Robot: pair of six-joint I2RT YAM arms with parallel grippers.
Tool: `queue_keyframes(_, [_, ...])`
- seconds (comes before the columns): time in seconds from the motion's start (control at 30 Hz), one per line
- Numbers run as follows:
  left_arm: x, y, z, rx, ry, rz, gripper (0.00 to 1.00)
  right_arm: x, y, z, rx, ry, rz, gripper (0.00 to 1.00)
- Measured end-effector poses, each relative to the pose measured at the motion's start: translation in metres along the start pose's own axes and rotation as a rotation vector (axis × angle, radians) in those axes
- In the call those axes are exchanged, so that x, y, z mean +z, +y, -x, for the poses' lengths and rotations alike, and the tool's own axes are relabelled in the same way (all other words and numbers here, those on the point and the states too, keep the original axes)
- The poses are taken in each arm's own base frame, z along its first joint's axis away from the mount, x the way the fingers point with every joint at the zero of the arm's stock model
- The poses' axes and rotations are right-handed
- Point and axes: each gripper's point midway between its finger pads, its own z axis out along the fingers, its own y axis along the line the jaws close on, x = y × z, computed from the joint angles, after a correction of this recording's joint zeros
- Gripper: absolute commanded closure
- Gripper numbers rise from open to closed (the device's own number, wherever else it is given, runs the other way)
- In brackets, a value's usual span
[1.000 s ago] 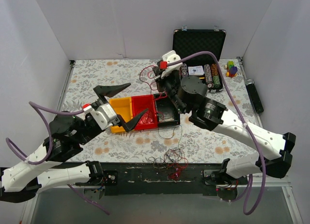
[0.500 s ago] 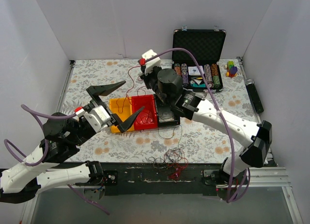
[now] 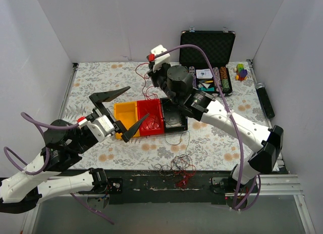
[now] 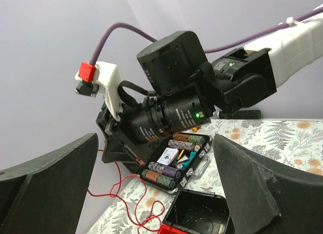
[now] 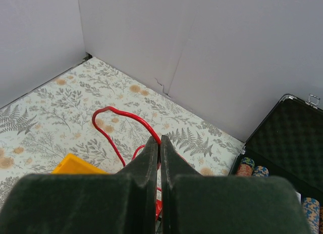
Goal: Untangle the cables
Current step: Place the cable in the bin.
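Note:
The cables lie partly as a tangle (image 3: 176,168) of dark red and black strands at the table's near edge. One red cable (image 3: 140,78) rises from the red bin (image 3: 151,115) in loops. My right gripper (image 3: 153,81) is shut on this red cable (image 5: 115,114), and its jaws (image 5: 160,141) are pressed together over the strand, above the far middle of the table. My left gripper (image 3: 122,111) hangs open over the yellow bin (image 3: 126,112) with nothing between its wide-apart fingers. In the left wrist view the red cable (image 4: 132,197) trails down from the right gripper (image 4: 112,143).
A black bin (image 3: 174,119) adjoins the red one, and a thin black strand (image 3: 187,140) runs from it towards the tangle. An open black case (image 3: 207,47) of poker chips stands at the back right. Beside it are coloured cubes (image 3: 241,71) and a black stick-like object (image 3: 265,100).
My right arm moved its gripper slightly left and down, still holding the red cable. My left gripper drew slightly back and left, still open.

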Motion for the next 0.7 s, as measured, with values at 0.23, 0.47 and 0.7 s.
queue_keyframes(0.23, [0.0,-0.009,-0.015,-0.006,0.027,-0.017,0.02,-0.009,-0.004,0.017,0.017,-0.036,0.014,0.99])
queue_keyframes(0.47, [0.001,-0.019,-0.029,-0.044,0.056,-0.032,0.02,-0.008,-0.004,0.015,0.006,-0.031,0.019,0.99])
queue_keyframes(0.7, [0.004,-0.025,-0.039,-0.055,0.079,-0.044,0.02,-0.005,-0.014,0.005,-0.004,-0.013,-0.003,0.99])
